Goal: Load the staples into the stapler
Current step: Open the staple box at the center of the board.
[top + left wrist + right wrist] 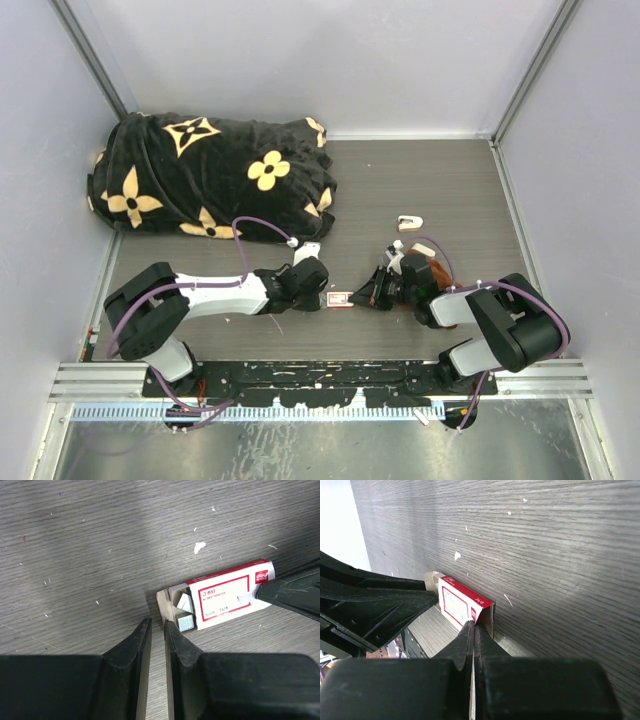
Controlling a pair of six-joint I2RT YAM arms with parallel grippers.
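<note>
The staples' small white box with a red label (338,299) lies on the table between my two grippers. In the left wrist view the box (225,596) has its tan tray slid partly out, with silvery staples (185,622) showing in it. My left gripper (157,626) is at the tray's open end, jaws a narrow gap apart, with the right fingertip against the tray's end wall. My right gripper (474,626) is shut on the box's other end (457,605). The pale pink and white stapler (408,222) lies apart, further back on the right.
A large black blanket with yellow flowers (215,175) fills the back left. A rust-brown cloth (438,270) and a pale pink piece (421,247) lie by the right arm. Grey walls enclose the table.
</note>
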